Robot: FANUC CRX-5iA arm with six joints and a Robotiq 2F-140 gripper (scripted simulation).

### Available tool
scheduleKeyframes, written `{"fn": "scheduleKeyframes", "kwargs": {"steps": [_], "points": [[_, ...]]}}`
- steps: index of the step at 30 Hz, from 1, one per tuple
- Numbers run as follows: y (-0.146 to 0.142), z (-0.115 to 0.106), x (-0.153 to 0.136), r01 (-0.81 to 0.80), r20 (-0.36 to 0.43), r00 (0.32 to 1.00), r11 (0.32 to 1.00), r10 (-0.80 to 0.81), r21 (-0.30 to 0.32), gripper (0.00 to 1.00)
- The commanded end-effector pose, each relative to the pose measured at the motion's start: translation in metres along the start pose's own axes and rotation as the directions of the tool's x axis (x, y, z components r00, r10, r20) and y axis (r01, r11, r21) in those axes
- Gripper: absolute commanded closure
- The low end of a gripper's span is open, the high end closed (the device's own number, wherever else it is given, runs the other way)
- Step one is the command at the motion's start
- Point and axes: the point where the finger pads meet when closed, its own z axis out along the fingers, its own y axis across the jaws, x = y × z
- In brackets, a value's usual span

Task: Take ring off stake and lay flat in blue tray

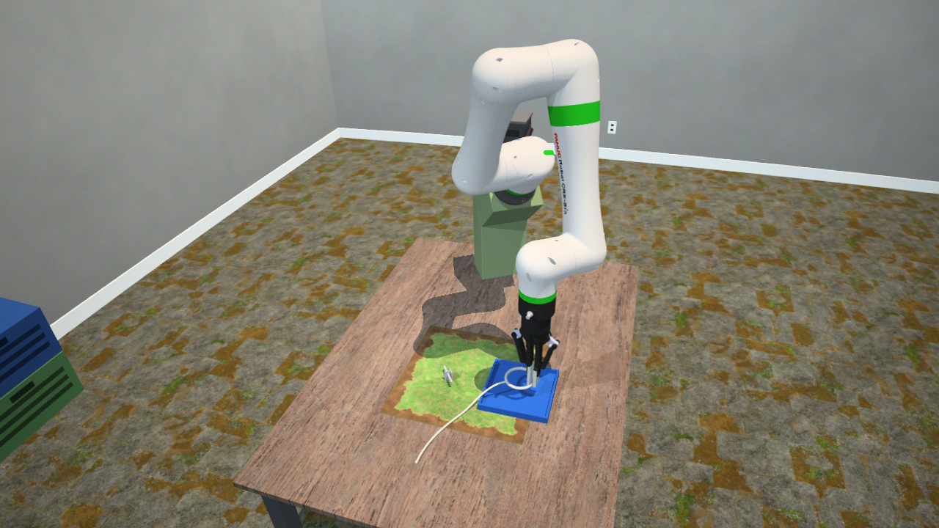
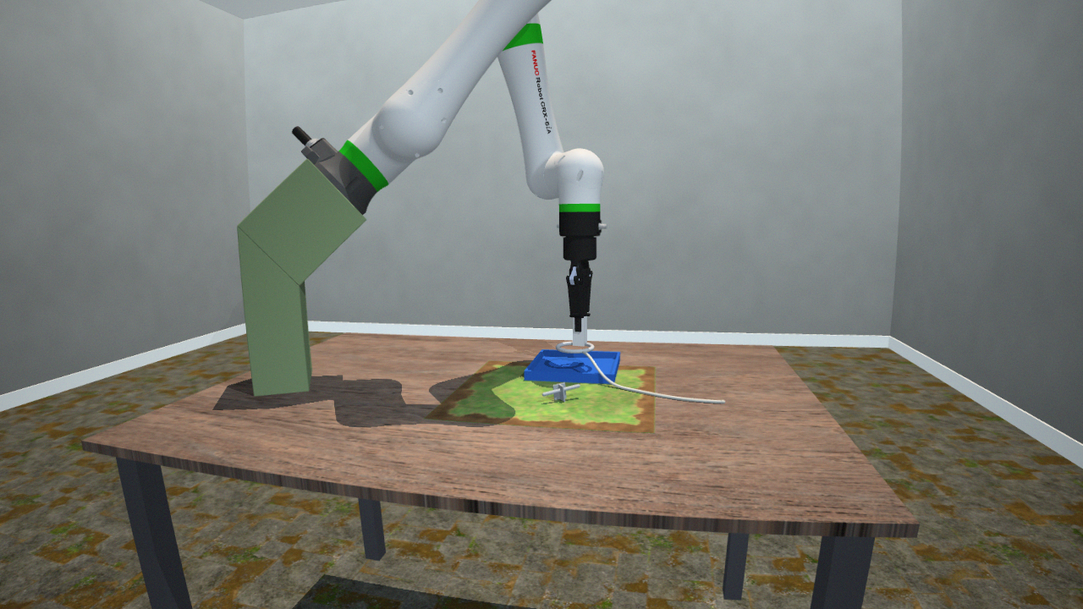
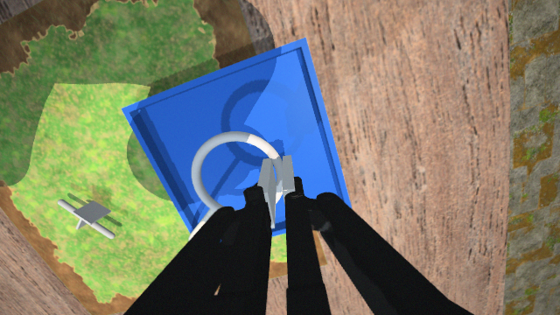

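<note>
My gripper [image 1: 532,377] [image 2: 579,329] [image 3: 279,170] is shut on the rim of a white ring [image 1: 507,375] [image 2: 573,352] [image 3: 195,171] and holds it level a little above the blue tray [image 1: 519,412] [image 2: 545,372] [image 3: 175,118]. A white cord [image 1: 446,427] [image 2: 666,397] trails from the ring over the tray's edge onto the table. The small grey stake [image 1: 447,375] [image 2: 558,391] [image 3: 89,213] stands bare on the green mat [image 1: 433,397] [image 2: 606,405] [image 3: 87,131], to the left of the tray in the wrist view.
The tray lies on the mat's edge on a wooden table [image 1: 394,472] [image 2: 681,469]. The arm's green pedestal [image 1: 499,243] [image 2: 276,303] stands at the table's far end. A blue and green cabinet [image 1: 26,374] stands on the floor at the left.
</note>
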Motion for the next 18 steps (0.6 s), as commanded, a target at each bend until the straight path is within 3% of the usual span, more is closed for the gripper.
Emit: {"fn": "scheduleKeyframes", "kwargs": {"steps": [1, 18], "points": [[0.000, 0.002, -0.001, 0.000, 0.001, 1.000, 1.000, 0.000, 0.000, 0.90], [0.001, 0.023, -0.001, 0.000, 0.001, 1.000, 1.000, 0.000, 0.000, 0.90]]}}
